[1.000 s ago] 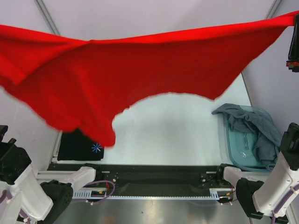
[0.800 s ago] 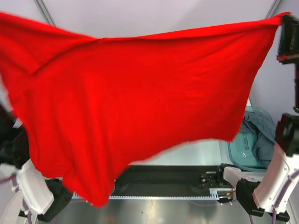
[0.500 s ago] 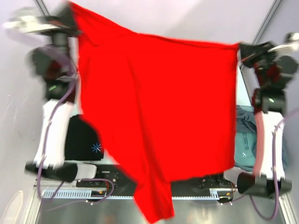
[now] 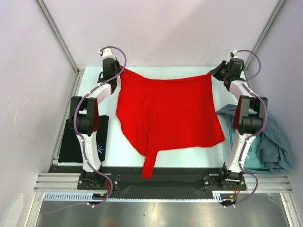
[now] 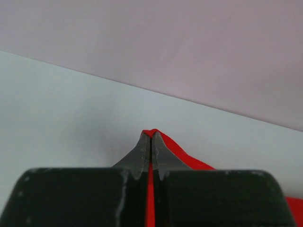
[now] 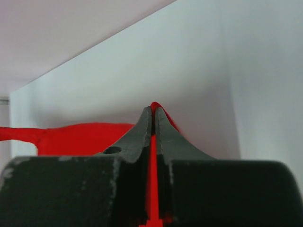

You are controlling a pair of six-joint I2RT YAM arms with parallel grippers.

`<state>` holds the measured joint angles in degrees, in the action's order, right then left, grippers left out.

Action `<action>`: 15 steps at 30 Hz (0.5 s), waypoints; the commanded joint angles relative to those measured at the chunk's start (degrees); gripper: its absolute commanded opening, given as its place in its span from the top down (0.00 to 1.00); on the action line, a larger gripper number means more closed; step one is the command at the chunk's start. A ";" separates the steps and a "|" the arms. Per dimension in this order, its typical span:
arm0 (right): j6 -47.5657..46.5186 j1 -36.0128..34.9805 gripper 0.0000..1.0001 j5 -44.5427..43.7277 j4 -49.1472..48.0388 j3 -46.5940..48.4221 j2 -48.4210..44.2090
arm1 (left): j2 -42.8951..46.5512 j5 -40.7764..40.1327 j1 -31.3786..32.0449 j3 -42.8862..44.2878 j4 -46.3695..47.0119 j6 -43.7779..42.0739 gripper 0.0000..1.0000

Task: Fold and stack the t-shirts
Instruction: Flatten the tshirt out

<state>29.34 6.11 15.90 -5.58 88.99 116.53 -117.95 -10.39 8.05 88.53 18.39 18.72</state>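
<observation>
at far left the black t-shirt (image 4: pixel 71 142) lies flat, partly hidden behind my left arm. my left gripper (image 4: pixel 117 72) is pinched tight on one far corner of the red t-shirt (image 4: pixel 170 111) and my right gripper (image 4: pixel 214 74) on the other. the teal-grey t-shirts (image 4: pixel 272 142) are bunched at right, partly behind my right arm. half a second ago the red shirt hung in the air; now it lies spread on the table (image 4: pixel 189 156), one sleeve trailing over the near edge.

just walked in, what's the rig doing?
Both arms reach across the white table to its far side. The left end effector and right end effector are each shut on a far corner of the plain red cloth t-shirt, stretched between them. A black t-shirt lies left, crumpled teal-grey shirts right. No fold made yet.
</observation>
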 commanded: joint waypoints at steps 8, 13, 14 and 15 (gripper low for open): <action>-5.35 0.75 1.00 0.27 3.12 16.91 9.15 | -4.22 3.98 -0.23 17.72 -1.42 2.29 1.00; -6.05 -1.01 1.00 -0.34 5.14 17.62 4.08 | -0.37 4.24 -0.23 23.35 -2.84 1.93 1.00; -6.14 -1.27 1.00 -0.26 5.14 17.53 2.58 | 0.78 4.33 -0.23 24.14 -2.92 1.93 1.00; -6.23 -1.45 1.00 -0.60 4.80 17.36 1.17 | 1.75 4.42 -0.23 25.71 -2.92 1.67 1.00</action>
<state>24.77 6.02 15.84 0.21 104.09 126.02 -122.69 -6.76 8.12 108.75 14.44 20.91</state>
